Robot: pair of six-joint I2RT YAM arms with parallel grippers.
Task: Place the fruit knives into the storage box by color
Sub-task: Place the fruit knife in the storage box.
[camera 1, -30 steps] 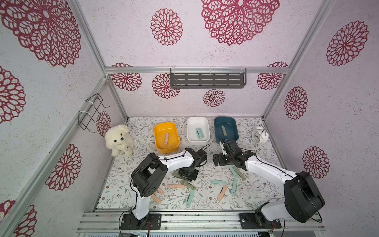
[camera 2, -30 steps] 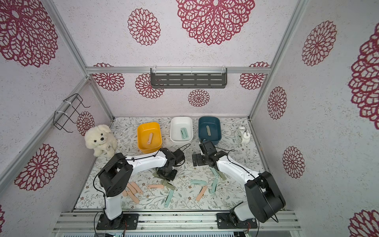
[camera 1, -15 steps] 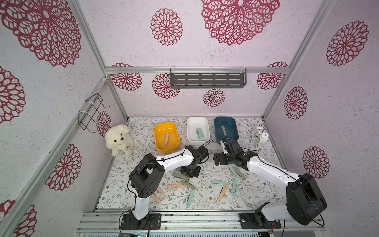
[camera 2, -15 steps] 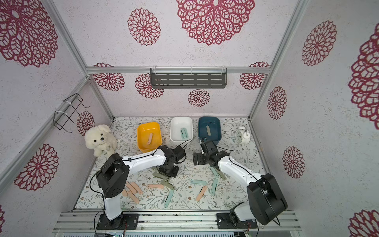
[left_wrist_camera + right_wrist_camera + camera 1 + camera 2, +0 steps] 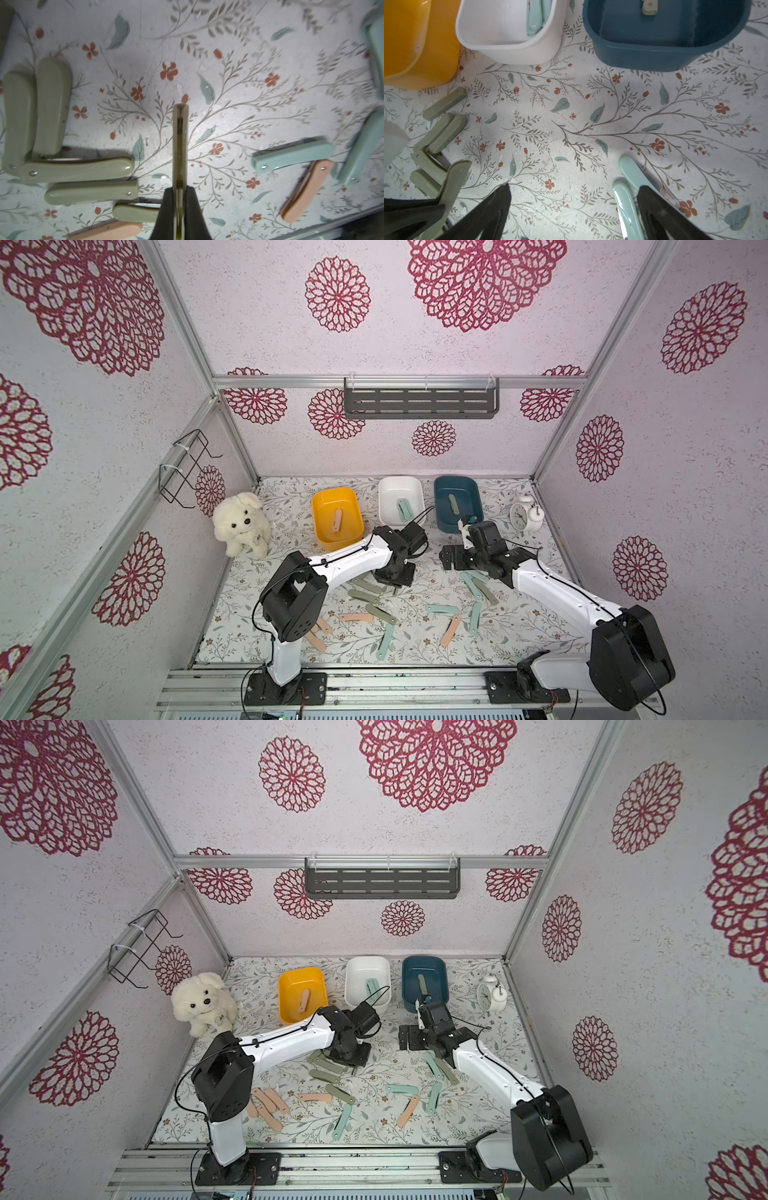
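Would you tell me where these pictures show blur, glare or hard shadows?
Left wrist view: the edge mint knife is soft, and a hard shadow lies along the sage-green knives. Right wrist view: the black fingers are out of focus, glare streaks the near mint knife. Both top views: even light, sharp.

Findings: one folded sage knife [image 5: 180, 145] is standing edge-on, pinched in the left claw [image 5: 180, 190]. Other sage knives [image 5: 364, 596] are lying flat, clustered close by on the surface [image 5: 415, 641], some showing blade edges. Loose teal knives [image 5: 442, 608] and loose peach knives [image 5: 355, 617] are lying scattered. The yellow box [image 5: 352, 527] is holding one peach knife [image 5: 337, 520], the white box [image 5: 392, 492] boxed teal knives [image 5: 403, 510], and the blue box [image 5: 470, 497] one boxed sage knife [image 5: 453, 504].
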